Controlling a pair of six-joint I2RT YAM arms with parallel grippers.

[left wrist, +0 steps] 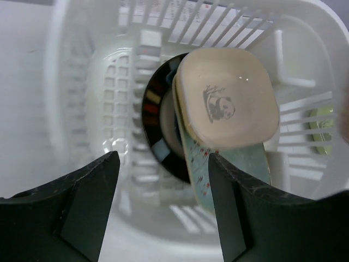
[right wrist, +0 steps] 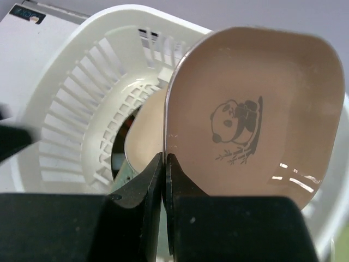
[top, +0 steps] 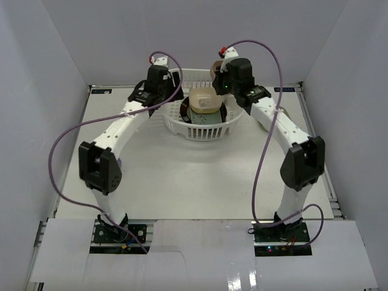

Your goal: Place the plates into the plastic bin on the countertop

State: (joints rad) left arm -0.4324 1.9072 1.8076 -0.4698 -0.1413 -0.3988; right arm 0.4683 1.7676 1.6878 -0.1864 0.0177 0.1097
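Pinching panda-print tan plate (right wrist: 256,109) by rim: right gripper (right wrist: 164,161) | left gripper (left wrist: 162,164) agape over plastic bin (left wrist: 305,19)

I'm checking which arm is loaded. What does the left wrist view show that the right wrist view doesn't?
Only the left wrist view: the left gripper, its jaws open with nothing between them, and the panda print on the cream rounded-square plate racked in the bin.
Only the right wrist view: the right gripper, jaws shut on the rim of a tan rounded-square panda-print plate held on edge.
Both: the white plastic lattice bin and that cream plate inside it.
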